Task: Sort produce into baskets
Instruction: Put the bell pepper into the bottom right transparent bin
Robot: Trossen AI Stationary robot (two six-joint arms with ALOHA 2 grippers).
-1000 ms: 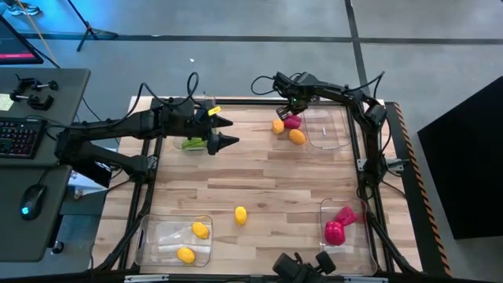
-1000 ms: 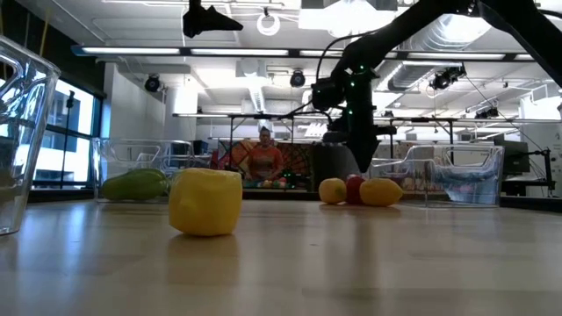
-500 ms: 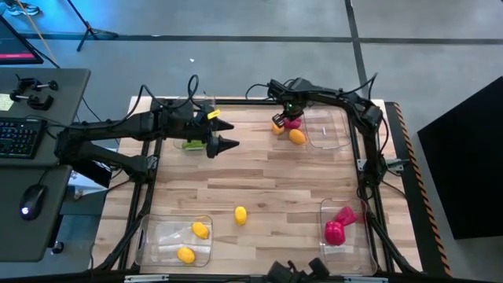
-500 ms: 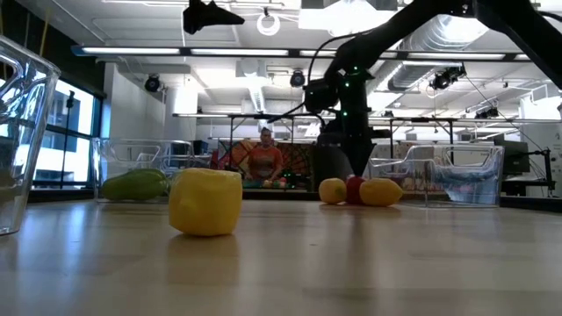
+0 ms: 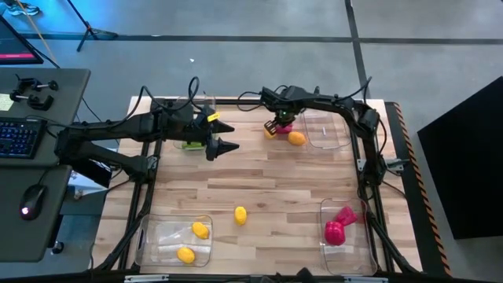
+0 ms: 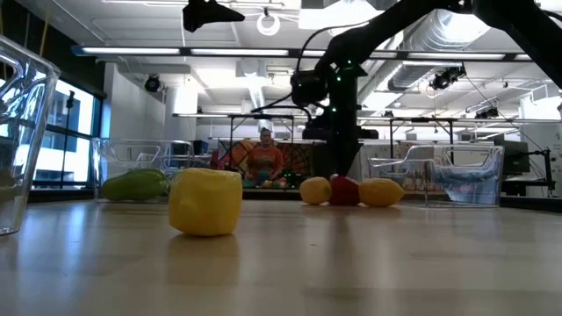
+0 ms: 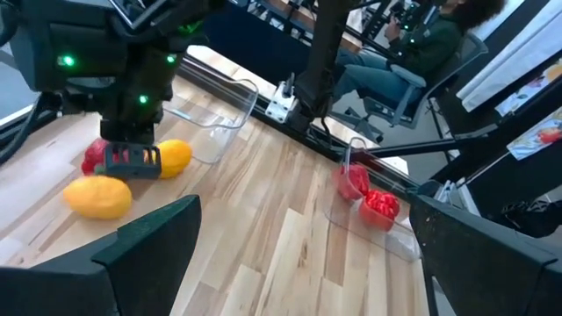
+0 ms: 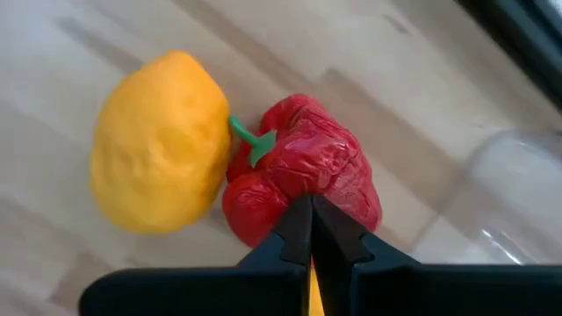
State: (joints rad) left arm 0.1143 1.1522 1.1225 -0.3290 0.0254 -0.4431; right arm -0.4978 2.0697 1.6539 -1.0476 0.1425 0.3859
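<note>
A red toy pepper (image 8: 299, 171) lies on the table at the far middle, between an orange piece (image 8: 161, 140) on its left and another orange piece (image 5: 297, 137) on its right. My right gripper (image 8: 309, 230) is shut and points down at the pepper; it also shows in the high view (image 5: 277, 124). My left gripper (image 5: 228, 134) is open and empty, held high above the table's far left part. A yellow piece (image 5: 240, 215) rests on the table near the front. My right gripper comes from above, pointing down, and its shut fingertips (image 8: 299, 219) stand at the pepper's side (image 8: 290, 197). The pepper lies on the table and touches the left orange piece. Whether the tips press on it, the fingers themselves hide.
Four clear bins stand at the corners. The far left one (image 5: 182, 134) holds a green piece, the far right one (image 5: 330, 130) shows nothing in it, the near left one (image 5: 157, 244) holds two yellow pieces, and the near right one (image 5: 355, 240) holds two magenta-red pieces. A person sits beyond the table (image 6: 265, 160).
My right gripper has gone toward the table's left edge and down to the red pepper. The pepper and the orange piece on its left have slid a little toward the table's left. The other orange piece has stayed in place.
</note>
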